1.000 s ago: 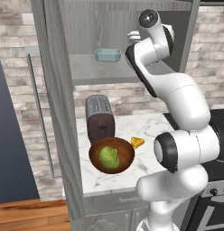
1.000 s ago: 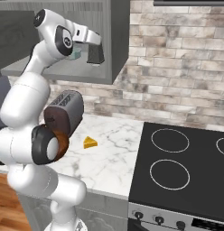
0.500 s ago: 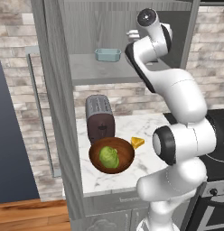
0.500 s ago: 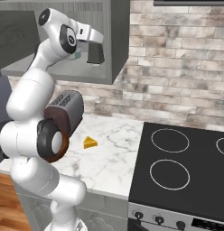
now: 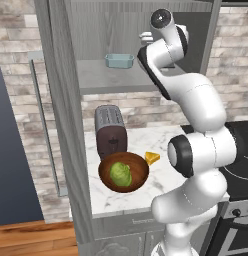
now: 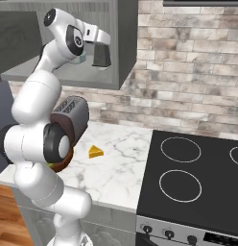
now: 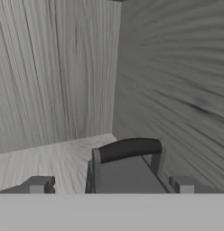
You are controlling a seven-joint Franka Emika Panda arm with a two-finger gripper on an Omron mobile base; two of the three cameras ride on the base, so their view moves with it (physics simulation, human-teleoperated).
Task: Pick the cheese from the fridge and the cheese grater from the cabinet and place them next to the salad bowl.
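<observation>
My gripper (image 7: 111, 185) is open inside the grey wood-grain cabinet (image 5: 111, 77), up by its inner shelf. The dark grey cheese grater (image 7: 125, 169) stands on that shelf between my fingertips (image 7: 39, 184), its curved top handle facing me; nothing touches it. From the right base view the gripper (image 6: 101, 55) reaches into the cabinet's open front. The yellow cheese (image 5: 152, 158) wedge lies on the marble counter just right of the wooden salad bowl (image 5: 141, 167) with green leaves. The cheese (image 6: 96, 152) shows beside my arm's lower elbow. The dark fridge (image 5: 11, 160) stands at the far left.
A rounded toaster (image 5: 111, 132) stands behind the bowl. A small light blue dish (image 5: 119, 61) sits on the cabinet shelf. The open cabinet door (image 5: 61, 125) hangs left of the counter. A black stove (image 6: 197, 178) lies to the right.
The arm has swung a little and carried the hand slightly deeper into the cabinet. The jaws have stayed open; bowl and cheese have not moved.
</observation>
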